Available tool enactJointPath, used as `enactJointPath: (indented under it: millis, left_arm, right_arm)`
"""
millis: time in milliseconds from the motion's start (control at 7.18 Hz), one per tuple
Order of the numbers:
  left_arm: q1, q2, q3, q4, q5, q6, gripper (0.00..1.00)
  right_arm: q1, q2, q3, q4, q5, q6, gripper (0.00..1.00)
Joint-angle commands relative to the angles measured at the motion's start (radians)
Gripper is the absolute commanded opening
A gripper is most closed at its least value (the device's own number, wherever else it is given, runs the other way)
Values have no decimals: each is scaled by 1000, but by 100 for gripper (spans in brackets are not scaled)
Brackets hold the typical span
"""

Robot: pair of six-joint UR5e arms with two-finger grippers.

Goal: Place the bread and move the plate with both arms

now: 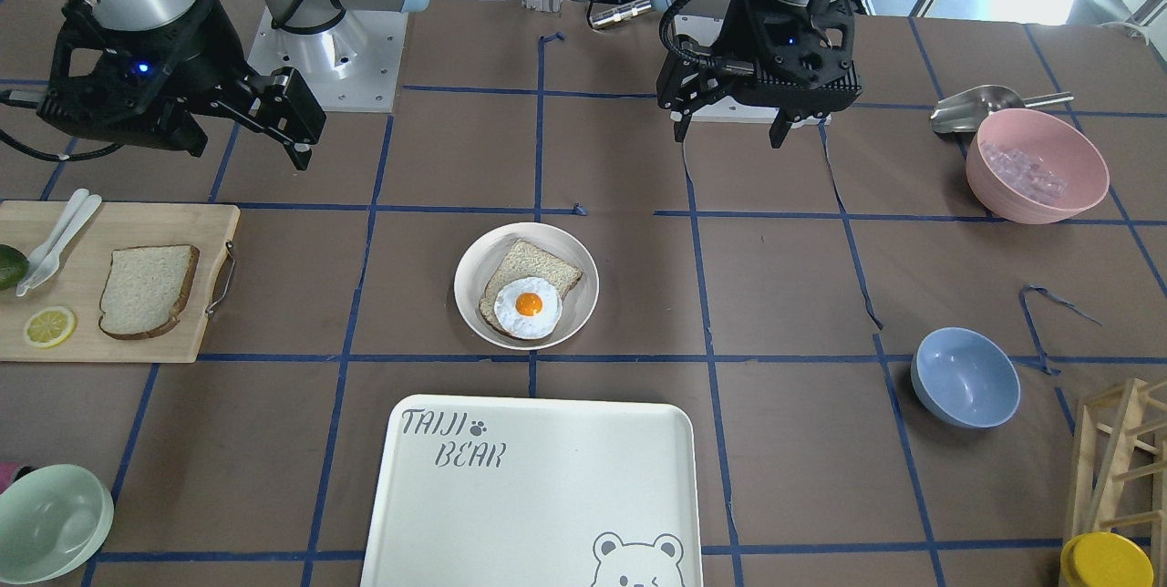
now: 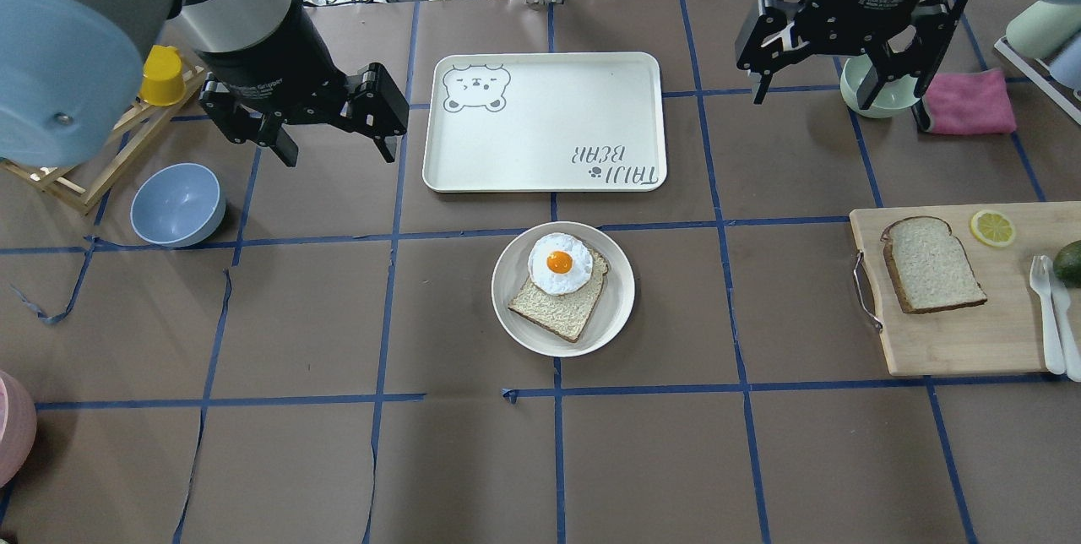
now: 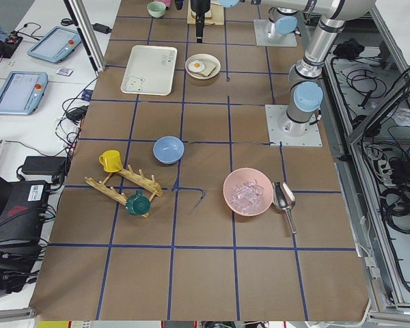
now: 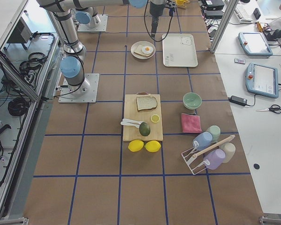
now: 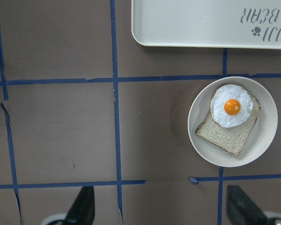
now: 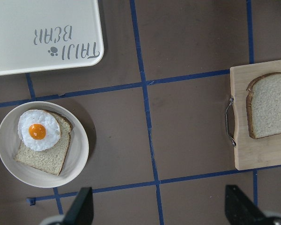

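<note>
Hovering, jaws apart: left gripper [image 2: 338,151], right gripper [image 2: 839,103] | bread [image 2: 933,263] lay at robot's right; looked soft, light, crushable; pinch crust | plate [image 2: 616,307] seemed stiff, slick; take opposite rims.

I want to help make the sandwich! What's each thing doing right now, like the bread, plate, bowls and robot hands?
bread: lying flat on the wooden board, untouched.
plate: on the table, holding egg-topped toast.
left gripper: open, empty, hovering above the table.
right gripper: open, empty, hovering above the table.
tray: empty.
blue bowl: upright, empty.
pink bowl: filled with clear cubes.
</note>
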Motion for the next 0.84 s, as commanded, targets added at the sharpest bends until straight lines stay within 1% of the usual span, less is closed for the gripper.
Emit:
enactJointPath:
  millis: [0,139,278,418,557,696]
  left_arm:
    - [-1,0,0,0,0,0,100]
    - [0,0,0,0,0,0,100]
    - [0,0,0,0,0,0,100]
    - [0,0,0,0,0,0,100]
    - [0,0,0,0,0,0,100]
    - [0,0,0,0,0,0,100]
  right_arm:
    - [-2,2,4,2,-16,-4,100]
    - [-12,4,33,-10,-32,-11,100]
    - [-21,5,68,-15,-150,0,99]
    - [-41,10,105,-36,-162,-4,100]
    - [-63,19,155,-153,-161,14,100]
    - [-98,25,241,-281,-162,47,100]
